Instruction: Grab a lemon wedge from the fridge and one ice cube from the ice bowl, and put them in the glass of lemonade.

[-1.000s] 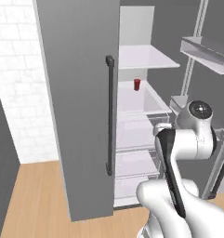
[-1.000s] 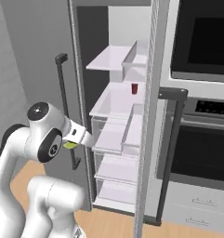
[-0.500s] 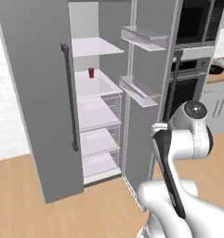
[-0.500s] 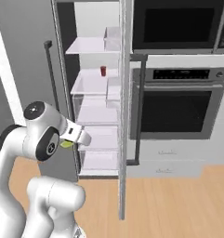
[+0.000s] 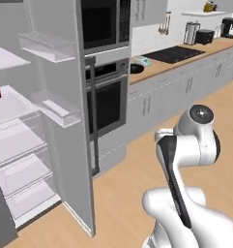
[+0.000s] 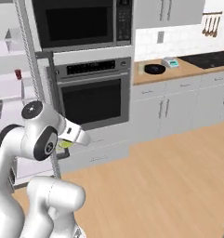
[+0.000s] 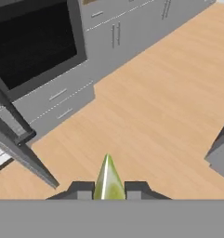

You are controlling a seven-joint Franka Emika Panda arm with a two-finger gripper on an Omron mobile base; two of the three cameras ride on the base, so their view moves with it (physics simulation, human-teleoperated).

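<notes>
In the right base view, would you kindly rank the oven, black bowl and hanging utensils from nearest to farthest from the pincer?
1. Oven, just behind the pincer.
2. Black bowl, on the counter.
3. Hanging utensils, far upper right wall.

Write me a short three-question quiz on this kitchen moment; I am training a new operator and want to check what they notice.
1. True or false: the gripper is shut on the small yellow-green lemon wedge.
2. The tall grey fridge stands: A) open B) closed
3. Fill in: the wide black ice bowl sits on the wooden ____.

Key: 1 true; 2 A; 3 counter.
</notes>
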